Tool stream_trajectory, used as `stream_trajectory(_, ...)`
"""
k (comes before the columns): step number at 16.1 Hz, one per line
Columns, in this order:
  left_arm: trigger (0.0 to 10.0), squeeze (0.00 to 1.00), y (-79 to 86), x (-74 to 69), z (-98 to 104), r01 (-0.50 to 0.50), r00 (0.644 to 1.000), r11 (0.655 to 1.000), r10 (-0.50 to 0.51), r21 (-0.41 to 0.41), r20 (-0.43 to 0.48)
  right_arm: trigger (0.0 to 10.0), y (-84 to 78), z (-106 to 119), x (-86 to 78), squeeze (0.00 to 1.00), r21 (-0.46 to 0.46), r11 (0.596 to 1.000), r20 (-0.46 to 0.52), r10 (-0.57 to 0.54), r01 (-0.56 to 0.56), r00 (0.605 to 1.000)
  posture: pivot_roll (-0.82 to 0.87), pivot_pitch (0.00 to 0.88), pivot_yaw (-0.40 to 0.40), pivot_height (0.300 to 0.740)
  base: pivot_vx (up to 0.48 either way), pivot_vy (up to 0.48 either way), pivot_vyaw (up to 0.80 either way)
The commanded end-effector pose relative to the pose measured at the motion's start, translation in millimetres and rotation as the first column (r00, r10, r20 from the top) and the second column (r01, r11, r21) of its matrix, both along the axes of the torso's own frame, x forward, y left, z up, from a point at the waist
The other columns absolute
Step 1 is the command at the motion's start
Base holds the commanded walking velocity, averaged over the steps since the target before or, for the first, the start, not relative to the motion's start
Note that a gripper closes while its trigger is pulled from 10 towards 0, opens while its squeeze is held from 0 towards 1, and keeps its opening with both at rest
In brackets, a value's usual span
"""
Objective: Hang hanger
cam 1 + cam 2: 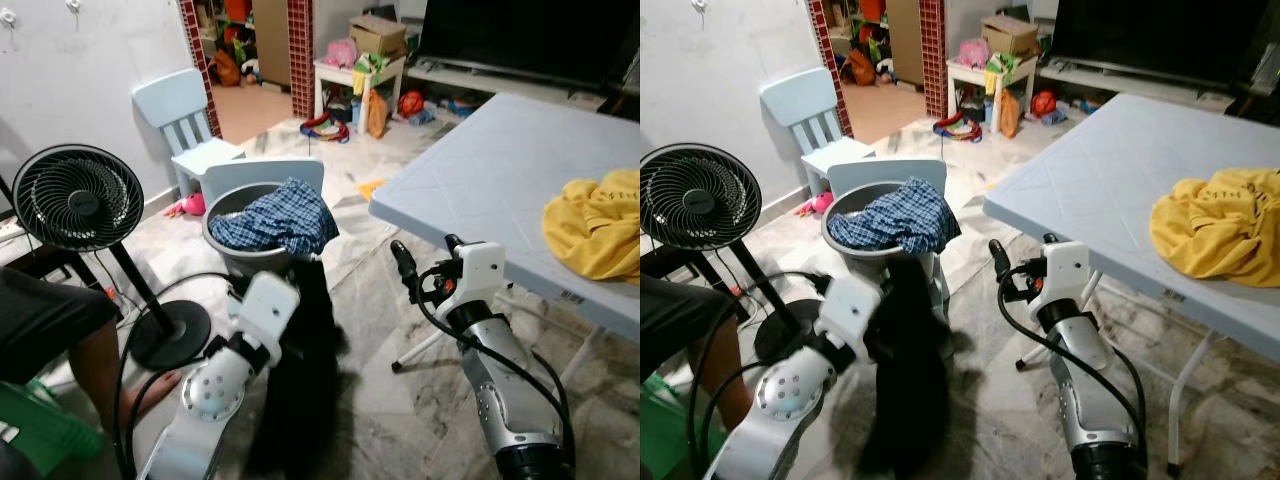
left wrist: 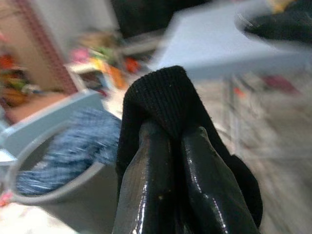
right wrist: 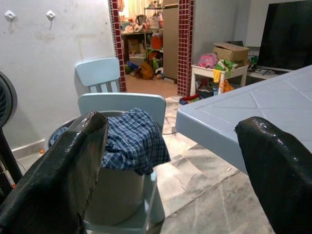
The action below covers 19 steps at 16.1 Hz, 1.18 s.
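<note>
Left claw [image 2: 168, 146]: fingertips buried in the black garment [image 1: 305, 380]; the cloth hides any hanger. Left wrist background blurred. Yellow cloth [image 1: 597, 222] on bench [image 1: 500, 170] cut off at 3 o'clock. Person [image 1: 50, 330] cropped at 9 o'clock edge.

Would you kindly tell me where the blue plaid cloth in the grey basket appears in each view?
Left eye: blue plaid cloth centre, draped over the grey basket.
Right eye: left of centre.
Left wrist: blurred, beside the black garment.
Right wrist: between the fingers.
Shared landmark: pale blue chair.
</note>
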<state>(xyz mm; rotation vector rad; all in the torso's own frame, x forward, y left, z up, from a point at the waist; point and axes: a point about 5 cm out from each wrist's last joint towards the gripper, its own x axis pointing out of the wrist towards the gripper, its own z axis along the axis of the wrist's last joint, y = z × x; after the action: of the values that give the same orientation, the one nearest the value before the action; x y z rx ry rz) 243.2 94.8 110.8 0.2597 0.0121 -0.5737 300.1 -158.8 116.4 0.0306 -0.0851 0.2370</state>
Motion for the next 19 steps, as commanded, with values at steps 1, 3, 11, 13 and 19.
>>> stream_trajectory(1,10.0,0.0,3.9,-5.5,-5,0.081,0.996,0.996,-0.08,0.041,-0.041,10.0,0.9,1,3.3,0.0,-0.013,1.0,-0.013,-0.005,0.005,1.0,-0.08,0.0,0.032,0.74,0.0,0.0,0.0)
stream_trajectory(3,10.0,0.0,19.7,-0.7,-8,0.002,0.999,0.999,0.001,0.054,-0.047,10.0,3.0,0,4.6,0.0,-0.011,1.0,-0.024,-0.008,0.008,1.0,-0.07,0.0,0.032,0.74,0.0,0.0,0.0)
stream_trajectory(11,10.0,0.0,51.0,19.6,2,-0.303,0.952,0.937,0.291,-0.171,-0.094,10.0,4.4,4,11.2,0.0,0.009,1.0,-0.032,-0.016,0.016,0.999,-0.07,0.0,0.029,0.74,0.0,0.0,-0.57)
stream_trajectory(13,10.0,0.0,51.5,20.5,3,-0.314,0.949,0.931,0.299,-0.185,-0.103,10.0,4.1,3,10.6,0.0,0.011,1.0,-0.035,-0.017,0.017,0.999,-0.07,0.0,0.03,0.74,0.0,0.0,-0.8)
stream_trajectory(19,10.0,0.0,50.9,21.9,3,-0.331,0.943,0.92,0.312,-0.21,-0.121,10.0,4.3,3,10.6,0.0,0.018,1.0,-0.036,-0.011,0.012,0.999,-0.08,0.0,0.026,0.74,0.0,0.0,-0.49)
